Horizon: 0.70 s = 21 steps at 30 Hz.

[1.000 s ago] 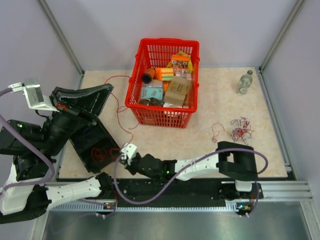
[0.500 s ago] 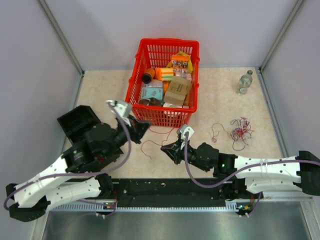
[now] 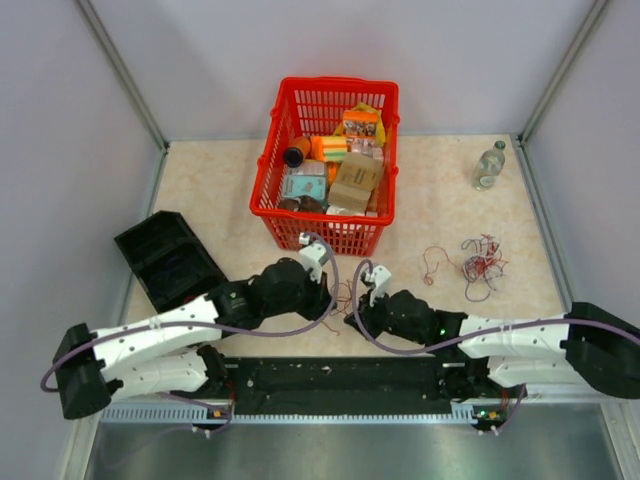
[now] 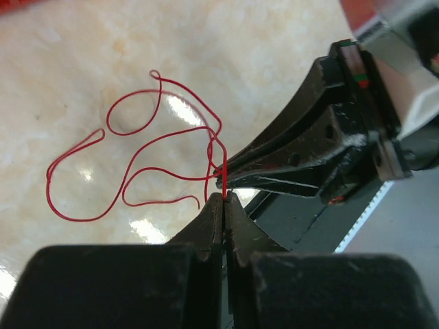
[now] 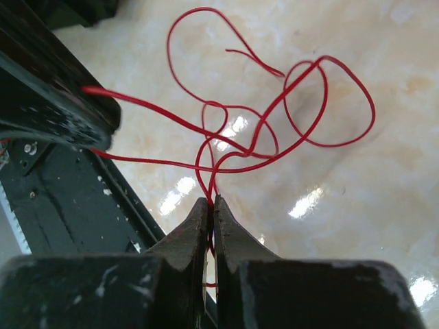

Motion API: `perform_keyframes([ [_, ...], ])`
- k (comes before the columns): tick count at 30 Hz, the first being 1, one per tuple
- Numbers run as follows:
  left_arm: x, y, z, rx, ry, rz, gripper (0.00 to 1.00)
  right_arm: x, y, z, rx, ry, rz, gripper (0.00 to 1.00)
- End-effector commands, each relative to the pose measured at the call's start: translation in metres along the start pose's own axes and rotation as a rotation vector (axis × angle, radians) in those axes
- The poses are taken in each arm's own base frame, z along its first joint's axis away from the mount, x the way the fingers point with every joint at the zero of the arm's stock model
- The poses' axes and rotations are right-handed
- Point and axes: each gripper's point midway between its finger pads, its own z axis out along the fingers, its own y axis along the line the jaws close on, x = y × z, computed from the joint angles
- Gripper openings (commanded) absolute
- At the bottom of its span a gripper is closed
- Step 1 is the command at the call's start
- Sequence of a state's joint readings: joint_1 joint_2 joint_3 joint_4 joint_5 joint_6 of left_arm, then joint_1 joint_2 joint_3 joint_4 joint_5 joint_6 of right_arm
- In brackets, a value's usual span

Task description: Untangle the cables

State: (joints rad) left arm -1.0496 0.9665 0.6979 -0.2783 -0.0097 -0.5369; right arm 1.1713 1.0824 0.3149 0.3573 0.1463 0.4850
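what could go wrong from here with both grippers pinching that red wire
1. The left gripper and right gripper are both shut on the red wire, whose loops cross each other. Pulling apart might tighten a crossing into a knot or snap the thin strand.
2. In the left wrist view the two gripper tips nearly touch, so a small move might make them collide.

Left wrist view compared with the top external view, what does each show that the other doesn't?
Only the left wrist view shows the left gripper with its fingers shut on a red wire, and the right gripper pinching the same strand just ahead. Only the top external view shows the whole red basket, the bottle, the black tray and a separate tangle further right. Both show the two grippers meeting tip to tip.
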Motion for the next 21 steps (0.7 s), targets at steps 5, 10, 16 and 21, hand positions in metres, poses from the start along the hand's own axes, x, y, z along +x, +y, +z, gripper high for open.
perform_keyframes([
  [5, 0.025, 0.017, 0.04, -0.105, 0.131, -0.043, 0.0, -0.006, 0.002, 0.014, -0.013, -0.02, 0.12, 0.0],
  [10, 0.037, 0.014, 0.056, -0.07, 0.173, -0.108, 0.16, 0.008, -0.002, 0.016, -0.03, -0.009, 0.131, 0.0],
  [16, 0.039, 0.024, 0.057, -0.105, 0.165, -0.131, 0.41, 0.023, -0.011, 0.017, -0.009, 0.027, 0.131, 0.0],
  [21, 0.04, 0.025, 0.05, -0.105, 0.168, -0.129, 0.62, 0.024, -0.014, 0.017, 0.003, 0.029, 0.123, 0.0],
])
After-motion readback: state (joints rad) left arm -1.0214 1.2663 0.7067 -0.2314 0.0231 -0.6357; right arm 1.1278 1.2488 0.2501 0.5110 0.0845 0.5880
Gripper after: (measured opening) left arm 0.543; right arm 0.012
